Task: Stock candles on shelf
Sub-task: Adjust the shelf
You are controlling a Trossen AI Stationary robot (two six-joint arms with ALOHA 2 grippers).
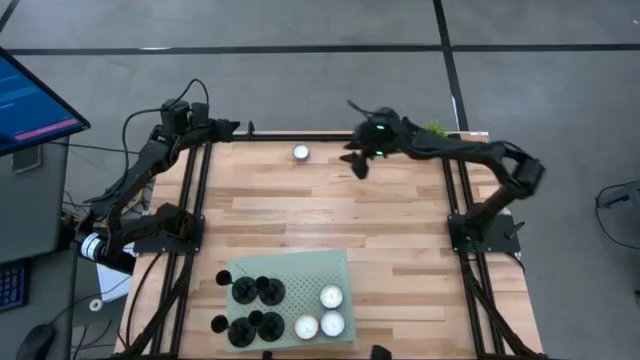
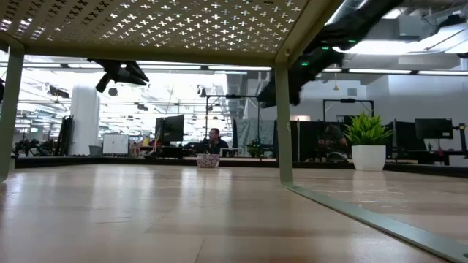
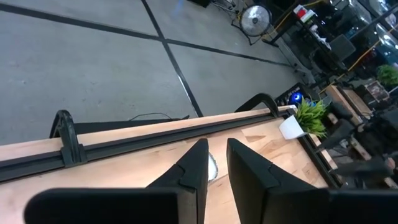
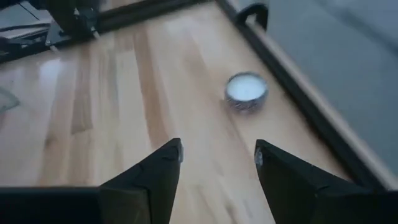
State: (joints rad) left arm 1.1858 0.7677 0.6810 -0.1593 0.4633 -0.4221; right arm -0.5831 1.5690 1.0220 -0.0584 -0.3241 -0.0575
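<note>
One candle [image 1: 300, 153], a small white tealight with a silvery rim, rests on its base on the wooden table near the far edge. My right gripper [image 1: 358, 165] hovers open just to its right; in the right wrist view the candle [image 4: 247, 89] lies ahead of the spread fingers [image 4: 217, 152]. Three more candles [image 1: 331, 296] [image 1: 306, 326] [image 1: 332, 323] sit on the shelf [image 1: 290, 265], a pale green perforated panel at the near edge. My left gripper [image 1: 240, 128] hangs above the far left corner, its fingers [image 3: 216, 146] a narrow gap apart, with nothing between them.
Several black round pieces [image 1: 255, 305] stand on the shelf's left half. A small potted plant [image 1: 435, 128] sits at the far right corner. Black frame rails [image 1: 195, 200] run along the table's left, right and far sides. Bare wood lies between the far candle and the shelf.
</note>
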